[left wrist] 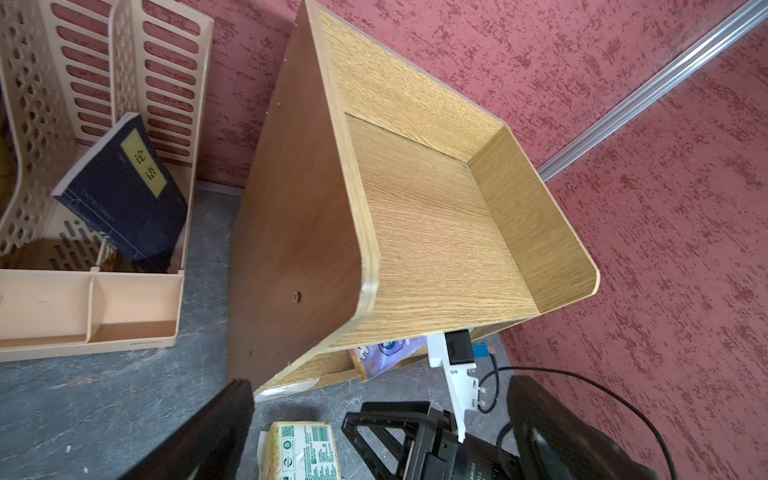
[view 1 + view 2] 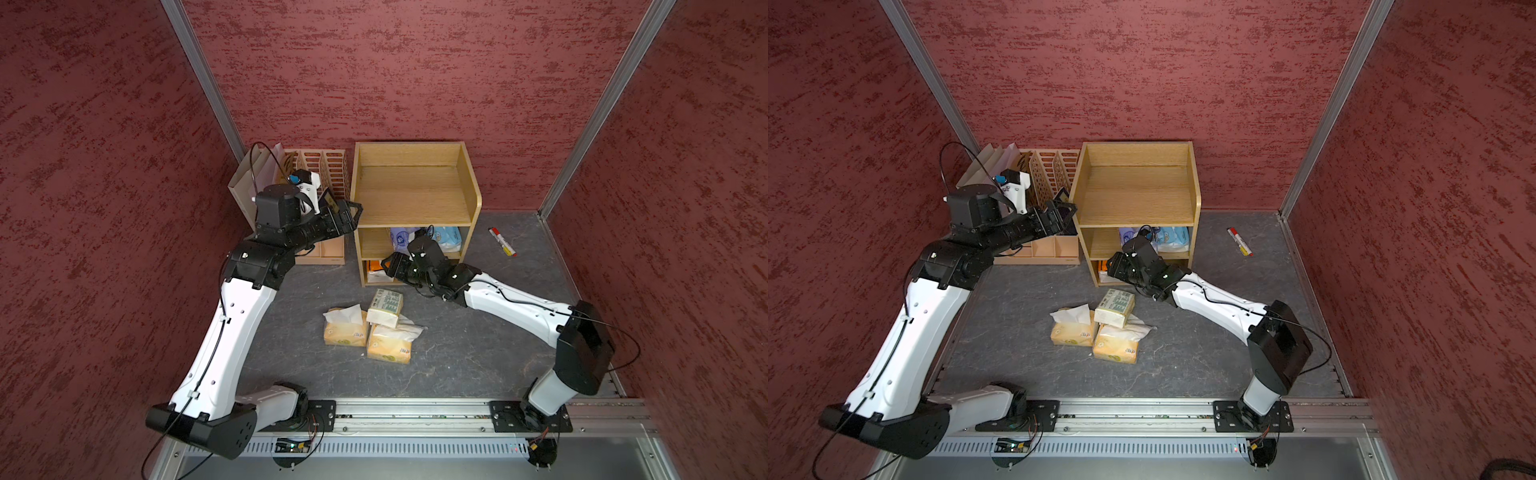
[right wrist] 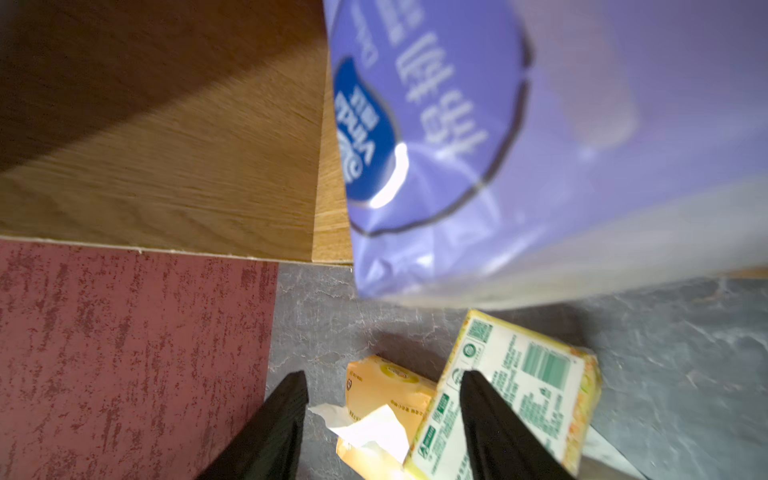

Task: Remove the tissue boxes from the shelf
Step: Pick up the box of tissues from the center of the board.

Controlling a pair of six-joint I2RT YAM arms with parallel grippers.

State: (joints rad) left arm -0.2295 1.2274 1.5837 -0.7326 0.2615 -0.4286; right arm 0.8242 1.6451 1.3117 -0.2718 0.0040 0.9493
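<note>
The shelf (image 2: 415,187) is standing against the rear wall, just beside the peach file organizer (image 2: 332,170). The purple tissue pack (image 2: 398,237) and the light blue tissue pack (image 2: 449,237) are lying on its middle tier, with the purple one projecting past the tier's front edge. The orange-and-white tissue pack (image 2: 375,267) is sitting on the bottom tier.

The right gripper (image 3: 382,374) is hovering just in front of the shelf, near the purple tissue pack. Its jaws are standing apart and gripping nothing.

The first orange-yellow tissue pack (image 2: 345,334) and the second orange-yellow tissue pack (image 2: 388,349) are lying side by side on the floor before the shelf, each showing white tissue. The pale yellow tissue pack (image 2: 385,306) is resting across them.

The left gripper (image 2: 351,212) is hanging beside the shelf's left panel, spread wide and empty.
</note>
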